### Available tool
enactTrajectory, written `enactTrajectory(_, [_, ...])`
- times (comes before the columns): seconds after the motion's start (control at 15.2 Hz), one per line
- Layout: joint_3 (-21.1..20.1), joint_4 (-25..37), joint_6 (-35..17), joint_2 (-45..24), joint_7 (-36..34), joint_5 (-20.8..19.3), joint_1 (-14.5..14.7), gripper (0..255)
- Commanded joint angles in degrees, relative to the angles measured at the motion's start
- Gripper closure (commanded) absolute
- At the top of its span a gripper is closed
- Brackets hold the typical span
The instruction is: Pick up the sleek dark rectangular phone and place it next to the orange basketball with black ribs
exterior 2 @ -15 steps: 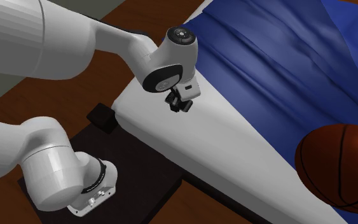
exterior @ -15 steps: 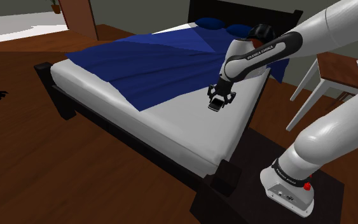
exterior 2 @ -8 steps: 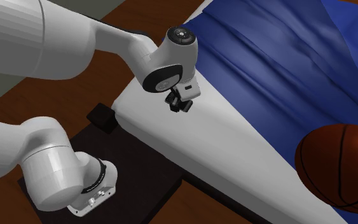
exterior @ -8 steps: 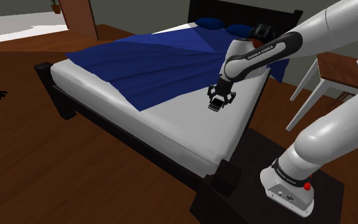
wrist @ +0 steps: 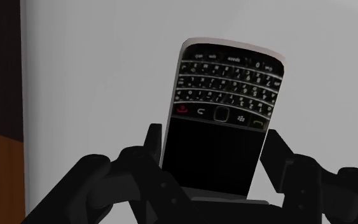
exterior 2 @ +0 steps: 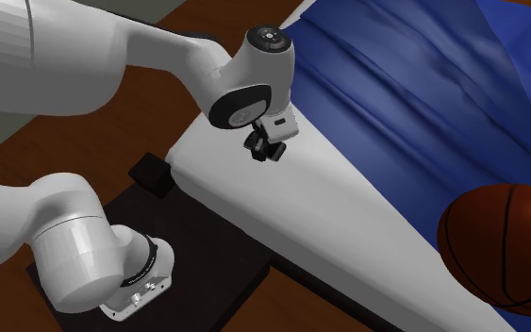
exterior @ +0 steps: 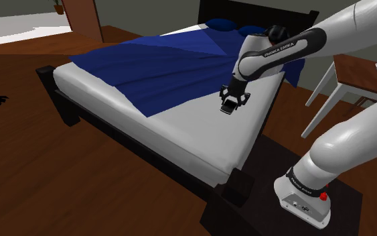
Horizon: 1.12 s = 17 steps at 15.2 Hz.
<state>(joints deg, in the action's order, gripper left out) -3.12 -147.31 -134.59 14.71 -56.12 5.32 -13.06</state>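
Note:
A dark phone with a keypad and a black screen sits clasped between my two black fingers, seen against the white sheet. In the shoulder view my gripper hangs just above the white part of the bed, near its right edge, shut on the phone. The second exterior view has the gripper over the sheet near the bed's corner. The orange-brown basketball with black ribs lies far off at that view's lower right, on the bed.
A blue blanket covers the far half of the bed, with blue pillows by the dark headboard. A wooden side table with white legs stands at the shoulder view's right. A dark bedpost rises beside my stand.
My gripper has risen slightly above the sheet with the phone in it, and the wrist has lifted with it.

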Motion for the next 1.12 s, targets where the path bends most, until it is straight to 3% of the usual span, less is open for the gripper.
enactTrajectory(0.0, [0.05, 0.81, 1.91, 1.08, -0.09, -0.10, -0.04, 255])
enactTrajectory(1.06, [0.31, 8.38, 15.60, 7.21, -0.84, -0.67, -0.24, 255])
